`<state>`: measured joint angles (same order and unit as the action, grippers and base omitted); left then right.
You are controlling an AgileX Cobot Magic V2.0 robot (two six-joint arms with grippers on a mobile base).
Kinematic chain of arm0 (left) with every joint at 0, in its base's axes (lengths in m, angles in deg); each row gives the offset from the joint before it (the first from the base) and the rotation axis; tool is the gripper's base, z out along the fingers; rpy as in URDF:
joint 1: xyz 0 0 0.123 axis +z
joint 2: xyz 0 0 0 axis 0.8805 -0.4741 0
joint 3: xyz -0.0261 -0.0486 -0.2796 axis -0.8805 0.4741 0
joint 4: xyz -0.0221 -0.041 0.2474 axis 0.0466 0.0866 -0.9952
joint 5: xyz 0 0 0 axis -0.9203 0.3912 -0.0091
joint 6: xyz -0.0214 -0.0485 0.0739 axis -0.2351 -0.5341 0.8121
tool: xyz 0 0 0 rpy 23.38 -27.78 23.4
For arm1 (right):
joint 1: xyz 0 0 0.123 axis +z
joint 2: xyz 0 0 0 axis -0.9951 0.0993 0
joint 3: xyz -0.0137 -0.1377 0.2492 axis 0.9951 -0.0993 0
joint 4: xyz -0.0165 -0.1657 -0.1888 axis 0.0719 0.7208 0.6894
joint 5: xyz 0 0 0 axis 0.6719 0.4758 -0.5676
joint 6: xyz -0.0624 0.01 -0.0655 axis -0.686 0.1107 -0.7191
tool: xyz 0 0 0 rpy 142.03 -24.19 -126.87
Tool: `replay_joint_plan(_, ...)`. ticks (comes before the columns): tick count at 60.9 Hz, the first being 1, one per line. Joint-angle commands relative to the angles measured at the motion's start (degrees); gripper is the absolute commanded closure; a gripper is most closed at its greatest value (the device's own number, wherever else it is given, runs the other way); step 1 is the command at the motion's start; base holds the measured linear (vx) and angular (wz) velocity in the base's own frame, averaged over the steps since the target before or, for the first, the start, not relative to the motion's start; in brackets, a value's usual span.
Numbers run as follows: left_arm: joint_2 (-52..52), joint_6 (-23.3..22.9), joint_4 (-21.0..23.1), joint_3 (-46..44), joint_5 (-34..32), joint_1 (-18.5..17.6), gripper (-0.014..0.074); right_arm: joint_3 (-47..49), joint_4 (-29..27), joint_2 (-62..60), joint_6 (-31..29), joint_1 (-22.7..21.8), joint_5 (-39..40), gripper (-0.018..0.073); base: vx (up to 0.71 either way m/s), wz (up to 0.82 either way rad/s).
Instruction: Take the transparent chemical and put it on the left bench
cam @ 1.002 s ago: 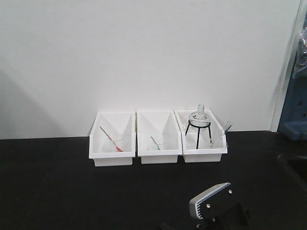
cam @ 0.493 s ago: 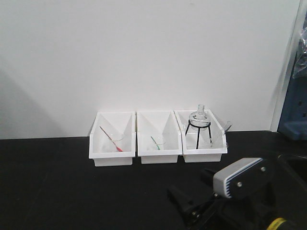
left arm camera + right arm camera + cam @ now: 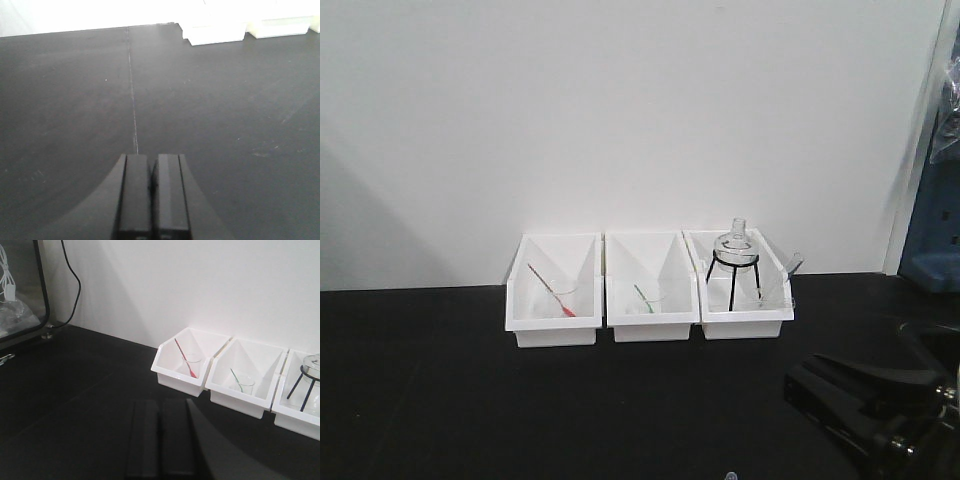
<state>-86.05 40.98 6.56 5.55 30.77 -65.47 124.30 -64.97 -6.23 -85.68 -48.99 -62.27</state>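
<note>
Since half a second ago the right arm has swung off toward the right edge of the front view and risen higher; the grey-capped link seen then is gone, leaving only the dark right end effector [image 3: 865, 400] low at the right. In its wrist view its fingers [image 3: 142, 440] lie pressed together, nothing between them. The left end effector [image 3: 152, 192] is likewise closed on nothing, hovering over bare bench [image 3: 75, 100], probably parked out of the way. Ahead of and left of the right end effector stand three white bins: the left bin [image 3: 552, 290] with a red pipette [image 3: 550, 290], the middle bin [image 3: 652, 287] with a green pipette [image 3: 642, 299], the right bin [image 3: 740, 285] with a flask [image 3: 734, 242] on a black tripod. The clear pipette [image 3: 778, 278] leans in that right bin, bulb up over the rim, beyond the end effector and well apart from it. Leaning so, its bulb is the reachable part. Judged: withdrawing stage, nothing held; fingers must part before a grasp.
</note>
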Motion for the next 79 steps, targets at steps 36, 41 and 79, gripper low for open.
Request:
replay_joint_plan(36,1.1,-0.4,0.0,0.9,-4.5,-0.1,0.0600,0.0,2.8,-1.8,1.0,-3.4,5.6,0.0567,0.00,0.00)
replay_joint_plan(41,1.1,-0.4,0.0,0.9,-4.5,-0.1,0.0600,-3.9,3.1,-4.3,6.7,-9.4,7.2,0.0567,0.00,0.00)
replay_joint_plan(79,1.1,-0.4,0.0,0.9,-4.5,-0.1,0.0600,-38.2,8.7,-48.4,13.1,-35.6,-9.6,0.0567,0.00,0.00)
